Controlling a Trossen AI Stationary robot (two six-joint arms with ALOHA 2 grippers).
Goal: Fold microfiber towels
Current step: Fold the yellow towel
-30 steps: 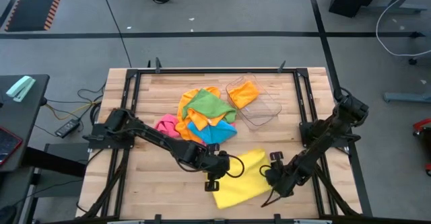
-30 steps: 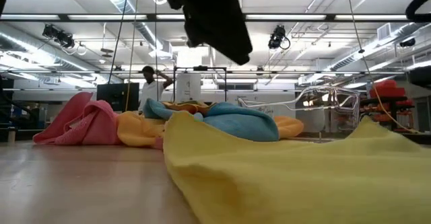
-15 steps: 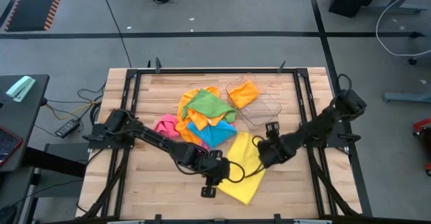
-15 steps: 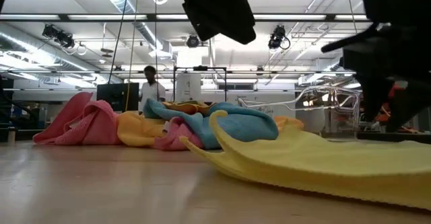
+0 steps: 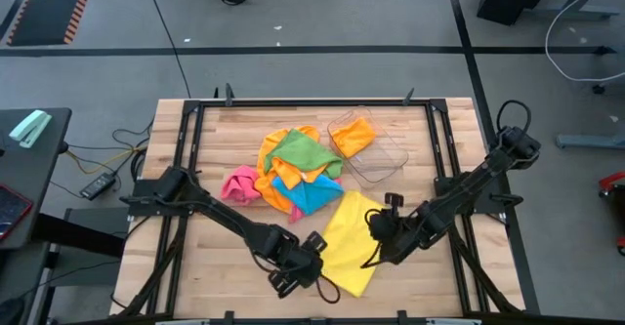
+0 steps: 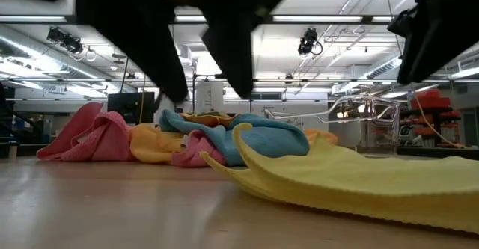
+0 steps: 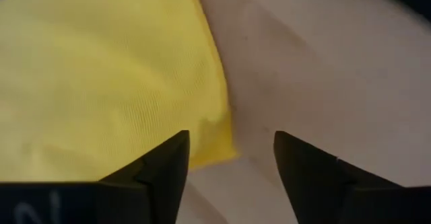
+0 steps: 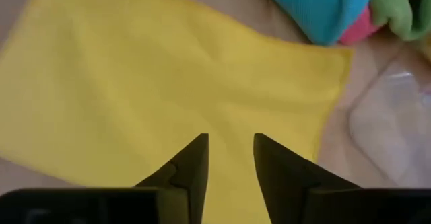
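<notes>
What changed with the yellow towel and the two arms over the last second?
The yellow towel was shifted and turned on the table. The left end effector let go and backed toward the table's near edge, open beside the towel's corner. The right end effector hovers over the towel, apparently not gripping it. The towel pile and clear tray stayed put.

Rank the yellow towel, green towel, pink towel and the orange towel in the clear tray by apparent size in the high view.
1. yellow towel, spread flat, clearly largest.
2. green towel, on top of the pile.
3. pink towel and orange towel in the tray: look alike, both bunched and partly hidden, so no ranking between them.
</notes>
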